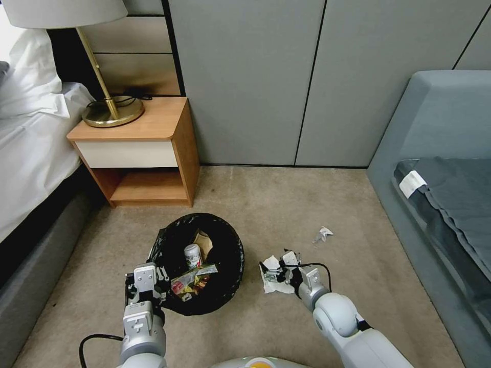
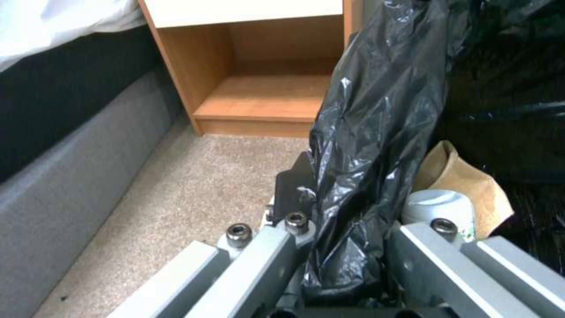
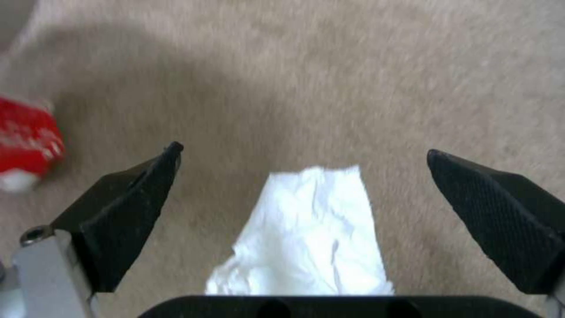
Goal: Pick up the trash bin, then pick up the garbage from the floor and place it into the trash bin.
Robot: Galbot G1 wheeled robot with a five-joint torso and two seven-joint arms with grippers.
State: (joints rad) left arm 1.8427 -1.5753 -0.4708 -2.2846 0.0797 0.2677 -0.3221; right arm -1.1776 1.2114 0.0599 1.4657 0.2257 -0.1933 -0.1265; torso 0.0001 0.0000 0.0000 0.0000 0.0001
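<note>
The trash bin (image 1: 202, 263) is sitting on the carpet (image 1: 286, 204) just in front of the wooden nightstand (image 1: 140, 153), holding a white drink can, a brown paper bag (image 1: 204, 244) and a multicoloured wrapper (image 1: 193, 281). The left gripper (image 1: 153, 286) is pinching the bin's bag-covered rim. The right gripper (image 3: 303, 194) is hanging spread wide over a crumpled white tissue (image 3: 306, 238) on the floor, a red wrapper (image 3: 26, 143) lying nearby.

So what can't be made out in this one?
- Head view: the right claw covers part of the white tissue, so contact is unclear.
- Head view: the scrap by the sofa is too small to identify.
- Right wrist view: the red item is blurred and cut by the edge.
- Left wrist view: the bin's black bag hides the left claw's fingertips.
</note>
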